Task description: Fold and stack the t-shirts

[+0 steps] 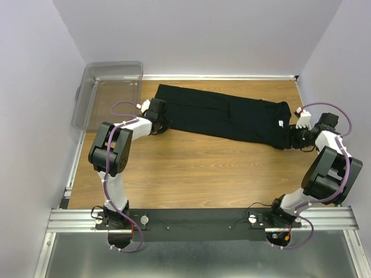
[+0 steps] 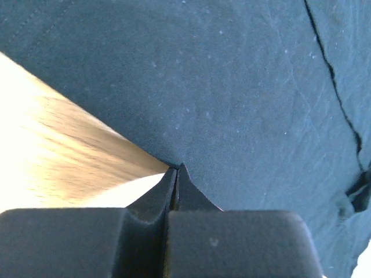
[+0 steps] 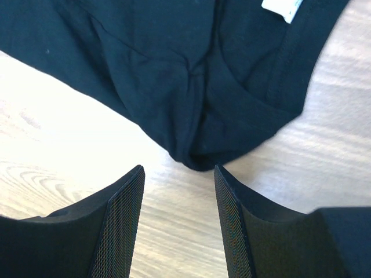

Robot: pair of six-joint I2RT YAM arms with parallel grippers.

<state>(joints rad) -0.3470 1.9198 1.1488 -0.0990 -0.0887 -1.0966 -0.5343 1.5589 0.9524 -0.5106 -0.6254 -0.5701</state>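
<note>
Now the shirt (image 1: 226, 116) lies in a long band across the far bench (image 1: 197, 174), soft and limp. The left tool (image 2: 175, 174) is pressed together at its edge. The right tool (image 3: 179, 191) stands spread just before the bunched corner near the tag, which I judge a good place to pinch.

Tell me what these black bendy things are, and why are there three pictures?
Those are robot arms, a left arm and a right arm, at a wooden table. One picture looks down from above. The other two come from small cameras on the wrists, so they show things close up. A black shirt lies there, folded into a strip, and a clear bin sits at the far left corner. The left gripper is shut at the shirt's edge; I cannot tell if it pinches cloth. The right gripper is open, holding nothing, near the shirt's other end.
</note>
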